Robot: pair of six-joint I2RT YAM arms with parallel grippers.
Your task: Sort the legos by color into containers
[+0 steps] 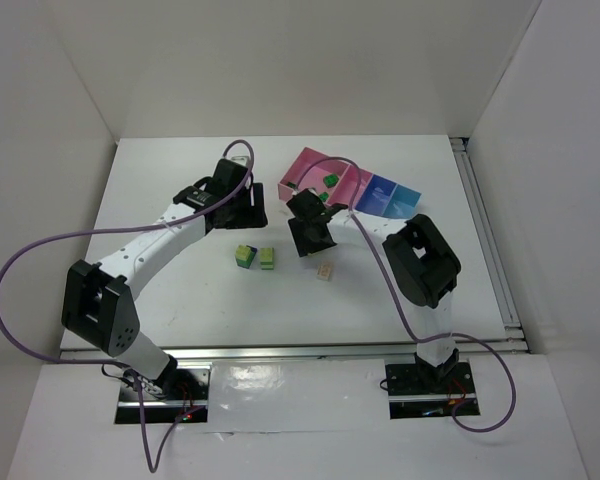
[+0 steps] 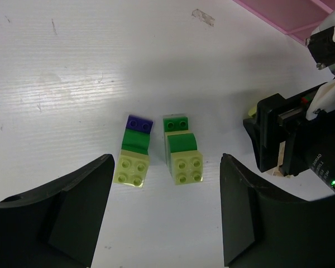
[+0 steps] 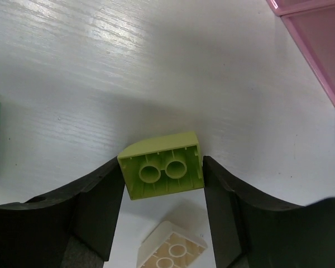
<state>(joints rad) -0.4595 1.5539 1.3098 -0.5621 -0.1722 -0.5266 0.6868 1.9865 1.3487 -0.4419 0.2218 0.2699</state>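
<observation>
Plastic this small and hard weighs next to nothing, so you need little squeeze, but its smooth walls will slip if the fingers sit crooked. Your right gripper (image 3: 162,162) is closing on a lime-yellow brick (image 3: 161,173). One finger is at each flat side wall, the hollow underside faces the wrist camera, and the rounded top is turned away. That looks like the right hold, since the curved face would likely squirt out. The brick sits on the table (image 3: 156,67), with a cream brick (image 3: 170,248) lying beside it. The pink bins (image 1: 310,165) are just ahead, and a green brick (image 1: 330,181) lies in one. Your left gripper (image 2: 166,162) hangs spread wide and empty over two short stacks. One stack (image 2: 135,151) is lime, green and blue, and the second stack (image 2: 181,148) is lime and green. Both are pressed together, so I judge you must take them by the side walls and pull them apart
</observation>
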